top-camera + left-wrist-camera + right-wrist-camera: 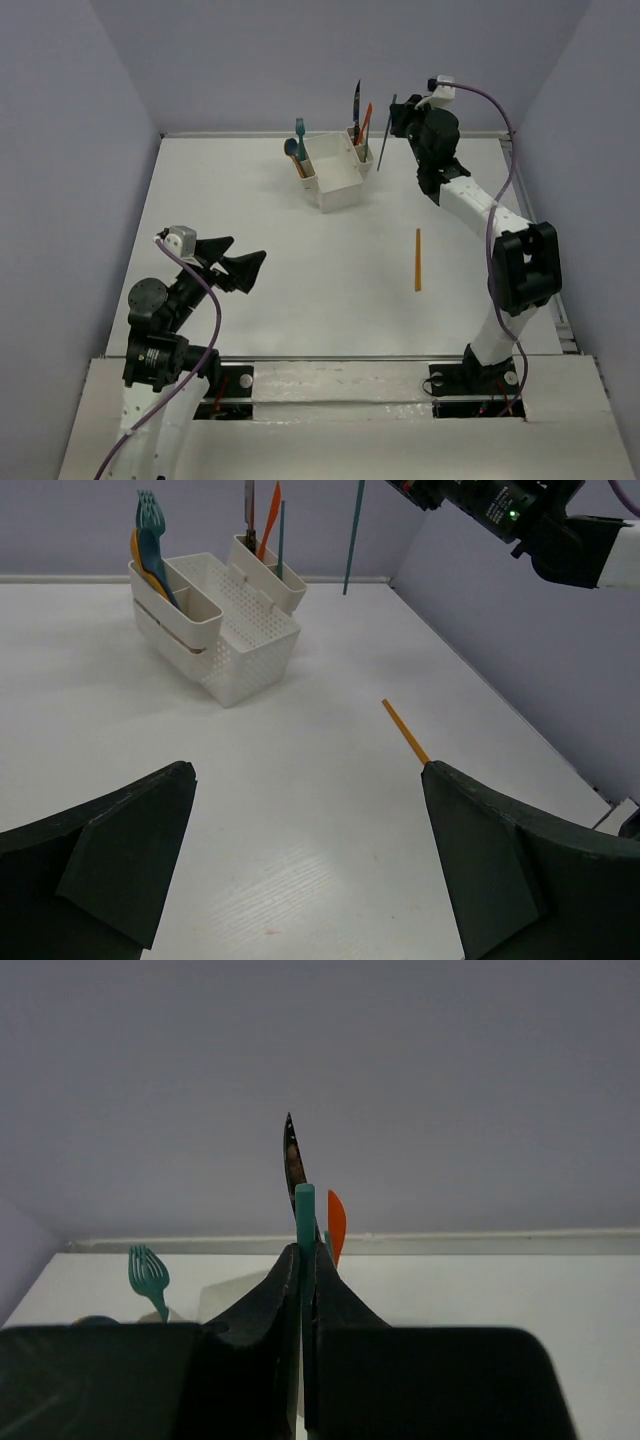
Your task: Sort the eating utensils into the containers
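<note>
Left tool (248, 250) at 8 o'clock on the bench (300, 300), jaws spread wide, nothing between them, held off the surface and aimed toward 2 o'clock

White caddy (340, 192) at 12 o'clock, turned a bit off square to the bench edges. Left slot carries the teal fork (300, 127) tines up, the blue spoon (291, 148) beside it and the orange spoon (298, 167), that last one mostly hidden behind the other two. Right slot carries the dark-handled steel knife (356, 103) blade up, the orange plastic knife (366, 118) leaning toward 1 o'clock, and a second teal stick (281, 535), thin and upright, clearest from the left wrist

Right tool (304, 1252) at 1 o'clock, just right of the caddy and raised above it, jaws pinched narrow on the held teal stick (384, 142). Grip sits near the stick's top end and the rest hangs down, near upright with a slight tilt. Lower end is just beside the caddy's right slot but apart from it; cannot tell whether it touches the bench. In the right wrist view the stick end pokes up between the fingers, with the steel knife and orange plastic knife right behind it and the fork off at 9 o'clock

Orange stick (418, 260) lies flat on the bench at 3 o'clock, well apart from the caddy and both tools, long axis running 12 to 6
</note>
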### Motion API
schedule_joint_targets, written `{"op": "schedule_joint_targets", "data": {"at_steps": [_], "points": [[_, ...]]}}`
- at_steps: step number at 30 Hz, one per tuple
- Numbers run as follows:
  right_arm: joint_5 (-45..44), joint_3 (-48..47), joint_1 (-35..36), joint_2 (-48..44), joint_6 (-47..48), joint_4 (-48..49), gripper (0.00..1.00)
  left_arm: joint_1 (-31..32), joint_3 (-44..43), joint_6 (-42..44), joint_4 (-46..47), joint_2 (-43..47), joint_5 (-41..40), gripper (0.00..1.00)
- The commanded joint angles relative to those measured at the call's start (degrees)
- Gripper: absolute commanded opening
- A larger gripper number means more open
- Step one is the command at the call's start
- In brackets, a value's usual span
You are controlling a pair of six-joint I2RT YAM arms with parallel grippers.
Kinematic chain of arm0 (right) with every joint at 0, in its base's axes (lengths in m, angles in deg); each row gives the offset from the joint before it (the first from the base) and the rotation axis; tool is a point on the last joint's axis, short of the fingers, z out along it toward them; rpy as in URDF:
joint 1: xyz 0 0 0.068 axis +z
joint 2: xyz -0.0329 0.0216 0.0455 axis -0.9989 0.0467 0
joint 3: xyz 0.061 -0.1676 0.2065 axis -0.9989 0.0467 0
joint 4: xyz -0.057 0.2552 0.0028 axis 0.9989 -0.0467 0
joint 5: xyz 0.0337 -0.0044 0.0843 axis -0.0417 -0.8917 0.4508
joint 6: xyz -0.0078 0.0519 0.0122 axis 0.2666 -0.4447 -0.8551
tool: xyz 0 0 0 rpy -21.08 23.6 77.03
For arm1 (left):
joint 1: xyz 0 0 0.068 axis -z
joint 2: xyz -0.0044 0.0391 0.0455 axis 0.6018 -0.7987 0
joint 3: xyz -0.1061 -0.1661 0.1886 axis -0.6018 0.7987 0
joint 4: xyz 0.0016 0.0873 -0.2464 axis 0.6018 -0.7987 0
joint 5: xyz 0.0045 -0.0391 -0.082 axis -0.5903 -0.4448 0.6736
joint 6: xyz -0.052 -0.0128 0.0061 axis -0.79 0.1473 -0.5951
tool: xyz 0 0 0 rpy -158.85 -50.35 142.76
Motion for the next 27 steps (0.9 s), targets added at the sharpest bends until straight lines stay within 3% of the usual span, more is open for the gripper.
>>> {"op": "schedule_joint_targets", "data": {"at_steps": [1,9,27], "points": [[-3.06,-5.03,2.46,4.07,7.02,14.60,0.00,-0.31,-0.10,0.53,2.68,-0.34,0.99,0.99],[-1.57,-13.29,2.46,12.34,8.77,17.16,0.00,-0.31,-0.10,0.53,2.77,-2.00,1.34,0.99],[3.70,-12.51,2.46,20.86,11.58,24.02,0.00,-1.89,-0.45,0.79,2.60,-2.80,1.34,0.99]]}}
